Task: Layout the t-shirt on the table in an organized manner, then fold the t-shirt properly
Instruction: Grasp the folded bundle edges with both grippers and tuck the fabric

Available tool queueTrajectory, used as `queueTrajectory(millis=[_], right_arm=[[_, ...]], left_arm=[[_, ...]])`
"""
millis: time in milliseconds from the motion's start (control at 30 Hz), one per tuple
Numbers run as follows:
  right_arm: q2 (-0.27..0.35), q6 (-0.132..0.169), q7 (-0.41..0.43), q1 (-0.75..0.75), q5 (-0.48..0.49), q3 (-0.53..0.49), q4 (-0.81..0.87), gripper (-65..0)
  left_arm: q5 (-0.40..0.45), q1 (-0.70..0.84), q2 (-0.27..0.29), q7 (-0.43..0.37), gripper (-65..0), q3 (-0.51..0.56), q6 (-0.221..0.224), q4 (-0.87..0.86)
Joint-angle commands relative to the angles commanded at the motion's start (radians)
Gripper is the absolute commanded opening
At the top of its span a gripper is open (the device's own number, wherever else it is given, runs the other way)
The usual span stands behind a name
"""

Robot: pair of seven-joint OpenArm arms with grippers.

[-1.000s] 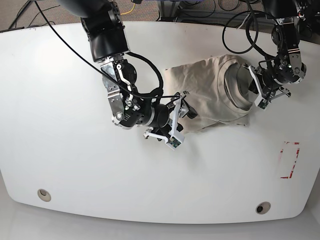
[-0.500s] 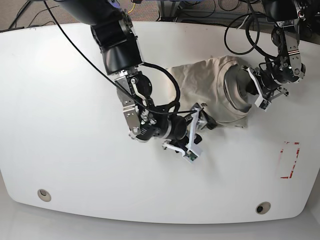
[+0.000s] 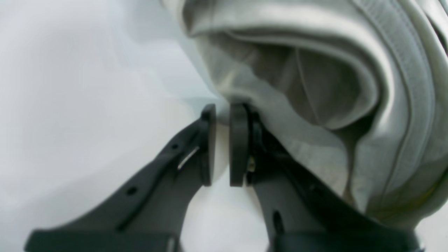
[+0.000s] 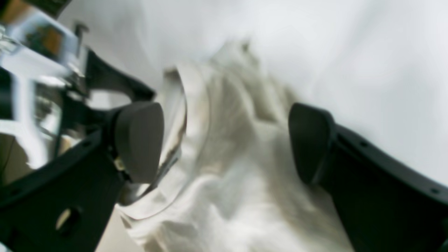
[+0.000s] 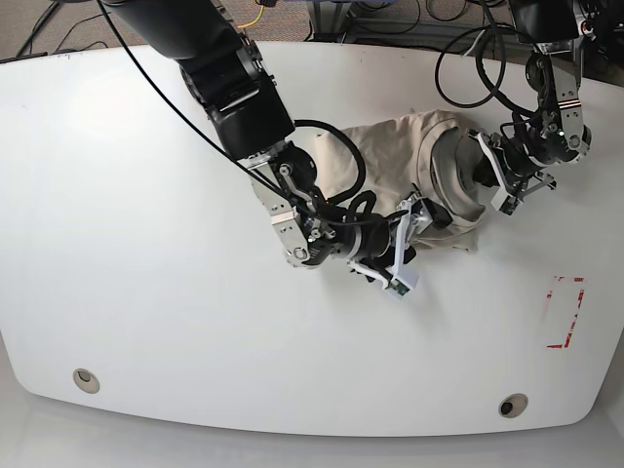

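My right gripper stands wide open with the shirt between its two pads; it holds nothing. My left gripper has its pads almost together, only a thin gap between them. The cloth reaches the tips, but I cannot tell if any cloth is really pinched, because the fold there is blurred.

The table is white and glossy, and it fills most of the base view. Its far corners are cut off by the frame. The shirt lies crumpled on the far right part of the table, not spread out. My right arm crosses over its near left part and hides the hem there. The right gripper is at the near edge of the shirt, and the left gripper is at the collar side, on the right in the base view.

In the left wrist view the shirt shows a ribbed band and deep folds, but its edges run out of the picture. In the right wrist view the cloth is blurred, and a shiny shape beside my left pad is hard to make out.

Near the right edge of the table is a red tape rectangle. Two round holes, one left and one right, sit near the front edge.
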Motion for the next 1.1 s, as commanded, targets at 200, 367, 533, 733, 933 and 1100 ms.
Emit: queueTrajectory(millis=[200, 367, 533, 733, 933, 1100], right_arm=[[0.0, 0.0, 0.006, 0.0, -0.009, -0.002, -0.003, -15.5], [0.0, 0.0, 0.032, 0.0, -0.011, -0.003, -0.006, -33.3], [0.0, 0.0, 0.066, 0.005, -0.011, -0.003, -0.089, -34.9], [0.014, 0.0, 0.106, -0.008, -0.011, -0.003, -0.115, -34.4], [0.023, 0.0, 0.106, -0.011, -0.011, -0.003, -0.109, -38.0], [0.032, 0.0, 0.106, -0.005, -0.011, -0.005, -0.107, -60.4]], left_arm=[[0.0, 0.0, 0.009, 0.0, -59.6, 0.002, 0.0, 0.0], [0.0, 0.0, 0.009, 0.0, -59.6, 0.044, 0.0, 0.0], [0.0, -0.003, 0.011, 0.0, -59.6, 0.051, 0.0, 0.0], [0.0, -0.005, 0.029, 0.0, -59.6, 0.051, 0.0, 0.0], [0.0, -0.005, 0.029, 0.0, -59.6, 0.051, 0.0, 0.0], [0.0, -0.005, 0.029, 0.0, -59.6, 0.051, 0.0, 0.0]])
